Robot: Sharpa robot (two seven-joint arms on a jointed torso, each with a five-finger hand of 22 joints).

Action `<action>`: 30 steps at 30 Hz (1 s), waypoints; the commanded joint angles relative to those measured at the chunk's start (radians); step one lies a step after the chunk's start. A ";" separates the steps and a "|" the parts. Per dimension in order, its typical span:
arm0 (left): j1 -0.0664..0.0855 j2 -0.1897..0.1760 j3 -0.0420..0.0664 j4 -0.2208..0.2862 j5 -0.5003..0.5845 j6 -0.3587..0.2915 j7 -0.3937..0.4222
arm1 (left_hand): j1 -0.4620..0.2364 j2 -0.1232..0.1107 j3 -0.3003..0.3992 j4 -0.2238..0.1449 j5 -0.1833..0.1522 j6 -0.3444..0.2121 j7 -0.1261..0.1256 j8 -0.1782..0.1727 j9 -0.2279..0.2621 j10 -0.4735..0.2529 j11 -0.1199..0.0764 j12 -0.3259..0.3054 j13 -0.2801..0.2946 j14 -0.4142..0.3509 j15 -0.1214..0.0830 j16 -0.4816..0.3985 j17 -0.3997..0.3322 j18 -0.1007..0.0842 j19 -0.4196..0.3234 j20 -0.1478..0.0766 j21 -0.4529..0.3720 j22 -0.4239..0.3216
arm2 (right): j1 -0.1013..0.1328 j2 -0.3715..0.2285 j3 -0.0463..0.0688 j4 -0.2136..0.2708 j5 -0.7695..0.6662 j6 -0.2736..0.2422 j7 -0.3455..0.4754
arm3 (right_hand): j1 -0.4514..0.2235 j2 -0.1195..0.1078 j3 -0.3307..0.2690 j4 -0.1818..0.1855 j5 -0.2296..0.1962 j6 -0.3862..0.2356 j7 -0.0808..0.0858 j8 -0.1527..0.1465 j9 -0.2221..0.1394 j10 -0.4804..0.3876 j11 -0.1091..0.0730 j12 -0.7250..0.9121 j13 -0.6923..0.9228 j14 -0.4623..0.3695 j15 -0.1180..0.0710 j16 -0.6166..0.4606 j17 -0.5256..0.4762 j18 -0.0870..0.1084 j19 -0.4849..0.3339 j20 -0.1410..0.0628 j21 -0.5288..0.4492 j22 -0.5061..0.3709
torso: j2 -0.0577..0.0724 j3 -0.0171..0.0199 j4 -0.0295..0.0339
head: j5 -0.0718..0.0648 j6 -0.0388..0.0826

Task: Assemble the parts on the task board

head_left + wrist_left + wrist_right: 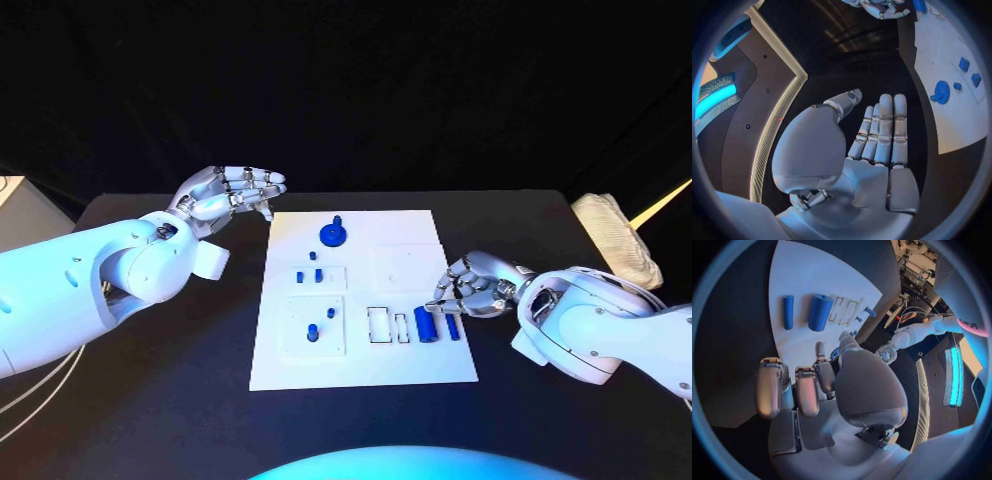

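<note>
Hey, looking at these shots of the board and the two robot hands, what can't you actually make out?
- Head view: whether the right robot hand touches the blue cylinders; its own fingers cover the contact.
- Head view: small blue parts on the task board are too small to tell their shape.
- Left wrist view: the board is cut off by the circle's rim beyond the blue disc.

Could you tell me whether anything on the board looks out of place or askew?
Nothing stands out. The board lies square on the table, two blue cylinders lie side by side near the right hand, and the left hand holds nothing.
</note>
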State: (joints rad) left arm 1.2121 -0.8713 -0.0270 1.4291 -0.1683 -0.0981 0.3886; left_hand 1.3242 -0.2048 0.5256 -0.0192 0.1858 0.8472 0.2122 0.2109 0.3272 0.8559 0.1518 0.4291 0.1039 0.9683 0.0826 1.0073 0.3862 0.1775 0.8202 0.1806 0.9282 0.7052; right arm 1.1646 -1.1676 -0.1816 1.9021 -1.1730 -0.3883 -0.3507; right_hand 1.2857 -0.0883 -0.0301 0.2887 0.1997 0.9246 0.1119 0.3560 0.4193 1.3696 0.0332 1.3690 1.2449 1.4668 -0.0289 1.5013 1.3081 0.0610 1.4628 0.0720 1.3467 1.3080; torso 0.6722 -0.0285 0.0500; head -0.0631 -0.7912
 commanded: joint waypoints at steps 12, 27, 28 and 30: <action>0.000 -0.003 0.001 0.010 0.000 0.005 0.012 | -0.008 0.005 -0.003 0.000 0.006 -0.007 -0.002 0.006 0.002 -0.008 0.002 0.005 -0.001 -0.006 -0.001 0.006 0.001 0.006 -0.001 0.001 -0.007 -0.003 | -0.036 0.047 -0.002 -0.042 -0.083 0.044 -0.062 | -0.011 -0.012 -0.020 0.004 0.005 0.017 -0.003 0.007 -0.003 0.024 -0.004 0.017 0.034 0.066 -0.012 0.009 0.073 -0.017 0.037 -0.008 0.027 0.133 | 0.002 0.0013 0.0001 | -0.011 -0.002; 0.000 -0.004 0.001 0.009 0.001 0.007 0.008 | -0.007 0.006 -0.003 0.001 0.006 -0.007 -0.002 0.006 0.002 -0.009 0.002 0.006 -0.001 -0.007 -0.001 0.007 0.002 0.006 -0.001 0.001 -0.007 -0.004 | -0.053 0.075 -0.002 -0.053 -0.177 0.094 -0.142 | -0.092 -0.013 -0.086 0.006 0.022 0.032 -0.009 0.012 -0.008 0.033 -0.008 0.014 0.056 0.068 -0.015 0.012 0.085 -0.019 0.040 -0.011 0.038 0.145 | 0.002 0.0022 -0.0005 | -0.012 -0.004; 0.000 -0.004 0.001 0.009 0.001 0.007 0.008 | -0.007 0.006 -0.003 0.001 0.006 -0.007 -0.002 0.006 0.002 -0.009 0.002 0.006 -0.001 -0.007 -0.001 0.007 0.002 0.006 -0.001 0.001 -0.007 -0.004 | -0.056 0.079 -0.002 -0.054 -0.179 0.097 -0.146 | -0.094 -0.014 -0.088 0.006 0.021 0.032 -0.009 0.012 -0.008 0.033 -0.008 0.013 0.056 0.068 -0.015 0.012 0.084 -0.019 0.040 -0.011 0.037 0.145 | 0.002 0.0019 -0.0002 | -0.012 -0.004; 0.000 -0.004 0.001 0.009 0.001 0.008 0.007 | -0.007 0.006 -0.003 0.001 0.006 -0.007 -0.002 0.006 0.002 -0.009 0.002 0.006 -0.001 -0.007 -0.001 0.007 0.002 0.006 -0.001 0.001 -0.007 -0.004 | -0.059 0.086 -0.002 -0.057 -0.181 0.099 -0.150 | -0.096 -0.014 -0.091 0.006 0.019 0.033 -0.009 0.013 -0.008 0.033 -0.008 0.013 0.057 0.068 -0.016 0.012 0.085 -0.019 0.040 -0.011 0.037 0.145 | 0.002 0.0017 0.0007 | -0.013 -0.006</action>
State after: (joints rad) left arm 1.2117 -0.8767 -0.0270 1.4362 -0.1680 -0.0981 0.3878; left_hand 1.3244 -0.2047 0.5257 -0.0193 0.1858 0.8472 0.2122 0.2109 0.3279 0.8525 0.1554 0.4291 0.1040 0.9683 0.0826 1.0106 0.3869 0.1775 0.8203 0.1805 0.9244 0.7031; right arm 1.1098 -1.0855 -0.1823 1.8478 -1.3142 -0.3251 -0.4679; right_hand 1.1974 -0.1054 -0.1172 0.2953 0.2228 0.9489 0.1017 0.3638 0.4126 1.3980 0.0241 1.3785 1.3011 1.4666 -0.0360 1.5092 1.3077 0.0611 1.4647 0.0699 1.3797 1.3075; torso 0.6743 -0.0266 0.0496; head -0.0750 -0.7951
